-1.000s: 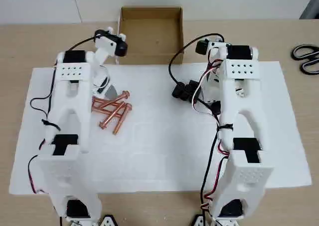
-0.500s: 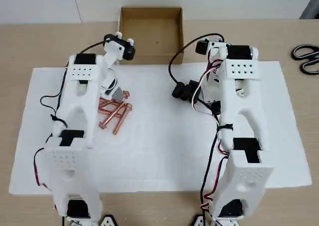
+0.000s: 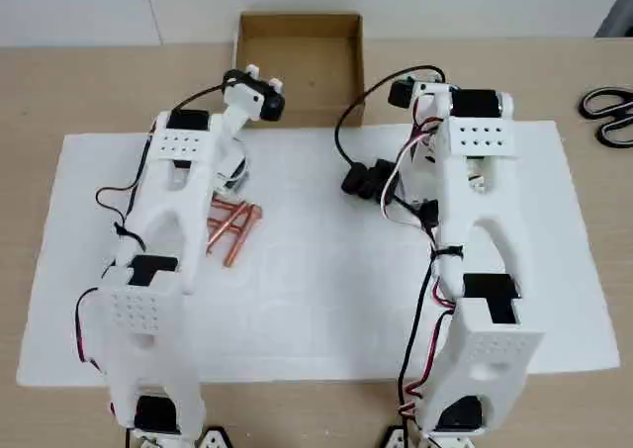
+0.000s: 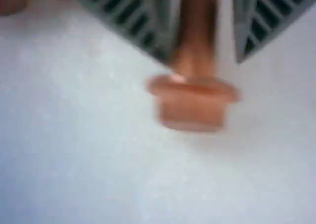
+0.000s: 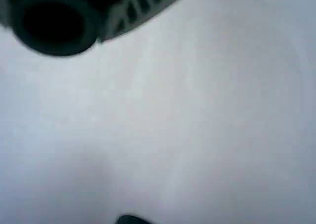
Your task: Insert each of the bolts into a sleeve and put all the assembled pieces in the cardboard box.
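My left gripper (image 4: 201, 53) is open around a copper bolt (image 4: 193, 103), whose shaft runs between the grey ribbed fingers (image 4: 133, 21) with its head over the white mat. In the high view this gripper (image 3: 235, 178) sits just behind the loose copper bolts (image 3: 233, 226). Beside one ribbed finger (image 5: 143, 4) of my right gripper (image 5: 74, 23) is a black sleeve (image 5: 53, 27), held with its open end showing. More black sleeves (image 3: 360, 181) lie left of the right arm. The cardboard box (image 3: 300, 64) stands at the back centre.
A white foam mat (image 3: 326, 290) covers the table between the arms. Scissors (image 3: 607, 113) lie on the bare table at the far right. Black cables (image 3: 346, 122) loop near the box's right corner. A dark edge (image 5: 129, 219) shows low on the mat in the right wrist view.
The left arm has swung right and toward the box, reaching for one bolt at the pile. The right arm has not moved.
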`<control>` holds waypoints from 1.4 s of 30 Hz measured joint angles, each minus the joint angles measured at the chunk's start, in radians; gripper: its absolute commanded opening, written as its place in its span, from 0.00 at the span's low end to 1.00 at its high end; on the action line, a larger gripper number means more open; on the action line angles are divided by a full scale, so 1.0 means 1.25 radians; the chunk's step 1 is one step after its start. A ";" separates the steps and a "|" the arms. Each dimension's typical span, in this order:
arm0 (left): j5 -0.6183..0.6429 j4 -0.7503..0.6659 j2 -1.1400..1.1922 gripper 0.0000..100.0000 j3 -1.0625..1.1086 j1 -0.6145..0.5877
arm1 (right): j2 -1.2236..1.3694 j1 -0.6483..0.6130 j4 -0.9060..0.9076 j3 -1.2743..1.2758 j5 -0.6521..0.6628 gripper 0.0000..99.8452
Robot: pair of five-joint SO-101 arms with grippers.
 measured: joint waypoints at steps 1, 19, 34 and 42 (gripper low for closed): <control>0.004 -0.004 0.009 0.01 -0.001 0.000 | 0.000 0.001 0.000 0.000 0.000 0.00; 0.031 0.136 -0.031 0.01 -0.092 0.021 | 0.000 0.001 0.000 0.032 0.000 0.00; 0.150 0.327 -0.465 0.01 -0.029 0.036 | 0.000 0.001 0.000 0.032 0.000 0.00; 0.177 0.301 -0.864 0.01 0.390 0.042 | -0.066 0.029 0.000 0.032 0.000 0.00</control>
